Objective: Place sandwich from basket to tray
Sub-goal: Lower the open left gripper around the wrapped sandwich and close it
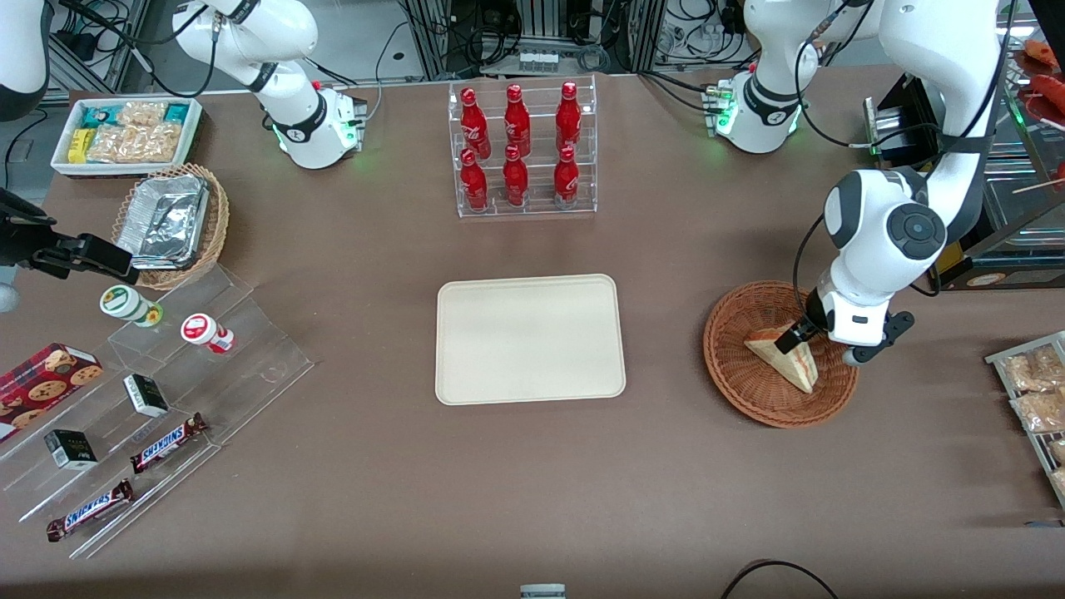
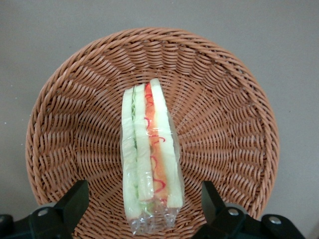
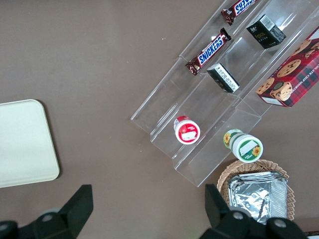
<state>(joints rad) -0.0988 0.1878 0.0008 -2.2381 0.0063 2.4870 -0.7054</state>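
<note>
Front view, right of centre: left arm's gripper (image 1: 796,335) held above the reddish-brown wicker basket (image 1: 732,366), dark fingertips clear above the sandwich (image 1: 786,359). Sandwich lying inside the basket, a pale wedge with layered filling showing along its cut side, resting near the basket's middle. Basket sitting on the brown table (image 1: 532,482), well apart from the cream tray (image 1: 530,339) at frame centre; tray bare.

Left wrist view: basket (image 2: 75,114) seen from straight above, sandwich (image 2: 151,154) standing on edge across its floor, clear wrap crinkled around it, green filling on one side and orange-pink on the other. Gripper (image 2: 144,206) with jaws spread wide, one finger (image 2: 75,201) and the other (image 2: 214,199) flanking the nearer end of the sandwich, gaps visible on both sides, no contact with the wrap seen here.

Elsewhere in the front view: clear rack of red bottles (image 1: 522,148) at upper centre, above the tray; white box of snack packets (image 1: 126,133) at upper left; lighter wicker basket with foil containers (image 1: 170,223) just below it; tiered acrylic stand (image 1: 158,399) at lower left carrying two small cups, dark boxes and Snickers bars (image 1: 166,441); cookie box (image 1: 42,378) at the left edge.
</note>
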